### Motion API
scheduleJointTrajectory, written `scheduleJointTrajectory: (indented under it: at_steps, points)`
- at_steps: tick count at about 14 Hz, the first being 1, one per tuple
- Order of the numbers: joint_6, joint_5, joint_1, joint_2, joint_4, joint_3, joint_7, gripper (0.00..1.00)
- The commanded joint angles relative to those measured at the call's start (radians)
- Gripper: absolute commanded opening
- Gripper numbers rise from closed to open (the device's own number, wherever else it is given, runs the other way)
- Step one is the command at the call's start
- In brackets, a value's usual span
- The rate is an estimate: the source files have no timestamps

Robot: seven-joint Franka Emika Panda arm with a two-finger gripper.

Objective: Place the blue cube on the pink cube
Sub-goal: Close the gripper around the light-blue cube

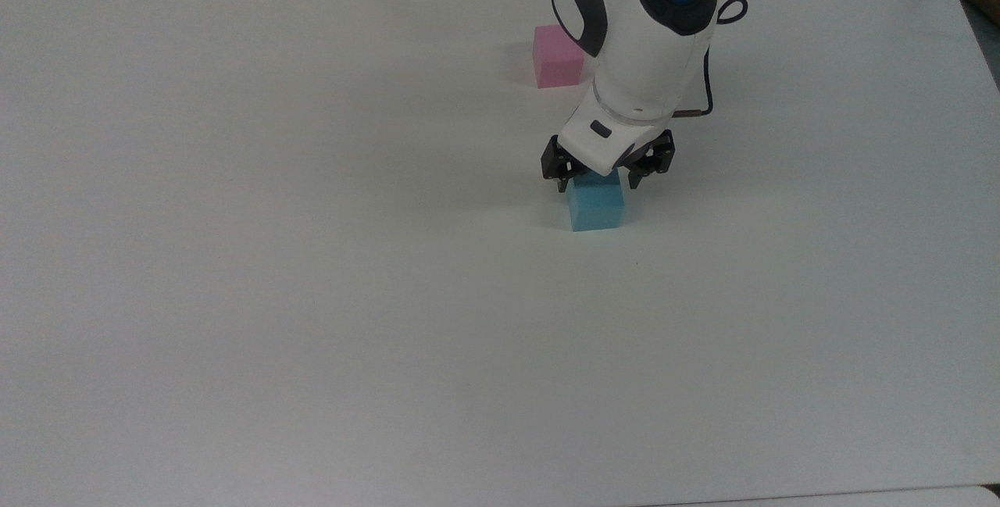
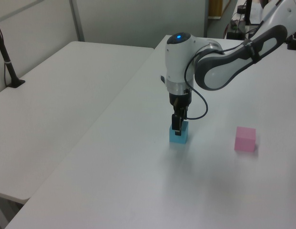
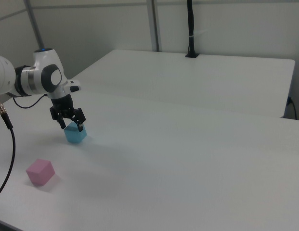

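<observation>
- The end effector [image 1: 598, 177] stands over the blue cube [image 1: 596, 208] with its fingers spread apart, one on each side of the cube's top, not yet clamped on it. The straddling stance looks meant for a squeeze on two opposite faces.
- In the left view the end effector [image 2: 177, 128] points straight down onto the blue cube [image 2: 178, 135]; a vertical approach suits a plain cube sitting flat.
- The blue cube rests on the surface [image 1: 312, 296], near the middle in the top view, slightly toward 2 o'clock.
- The pink cube [image 1: 556, 60] sits well apart from it, at about 11 o'clock from the blue cube in the top view, partly behind the arm [image 1: 648, 38].
- In the right view the pink cube [image 3: 40, 172] lies at about 7 o'clock from the blue cube [image 3: 74, 133], with bare surface between them.
- Room for moving: the blue cube is far from any surface edge, the pink one about a cube's width from the back edge, and nothing stands on the path between them, so a lift and short carry looks unobstructed.
- The main risk I judge is an off-centre grip tilting the cube when it is set down on the pink one.
</observation>
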Motion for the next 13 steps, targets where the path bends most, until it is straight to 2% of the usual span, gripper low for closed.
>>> scheduleJointTrajectory:
  at_steps: [1,3,4,8,10,12,13]
  points:
    - [0.036,-0.017,0.004,-0.007,-0.038,-0.008,-0.007,1.0]
    - [0.062,-0.015,0.004,0.005,-0.038,-0.008,-0.018,0.9]
    - [0.076,-0.015,0.002,0.007,-0.045,-0.008,-0.018,0.8]
    - [0.08,-0.015,-0.001,0.007,-0.056,-0.008,-0.057,0.18]
    - [0.076,-0.014,-0.012,-0.002,-0.053,-0.008,-0.061,0.12]
    - [0.048,-0.014,-0.016,-0.044,-0.049,-0.008,-0.061,0.12]
    - [-0.029,-0.014,-0.022,-0.065,-0.021,-0.009,-0.074,0.13]
